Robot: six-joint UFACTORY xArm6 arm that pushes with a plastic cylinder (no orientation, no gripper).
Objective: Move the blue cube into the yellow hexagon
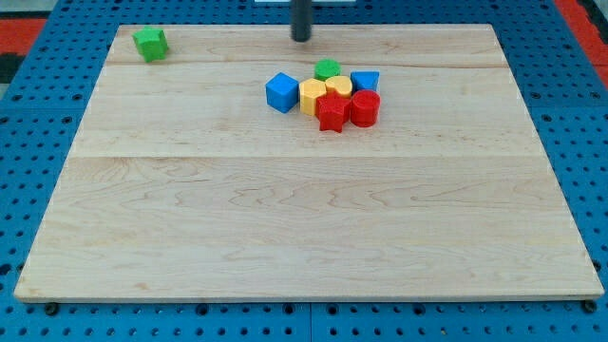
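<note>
The blue cube (281,92) sits in the upper middle of the wooden board, its right side touching or almost touching the yellow hexagon (312,96). My tip (301,38) is near the view's top edge, above and slightly right of the blue cube, apart from all blocks.
Packed to the right of the yellow hexagon are a yellow heart (338,87), a green block (328,68), a second blue block (365,82), a red star (331,113) and a red cylinder (365,107). A green star (150,44) sits at the top left corner.
</note>
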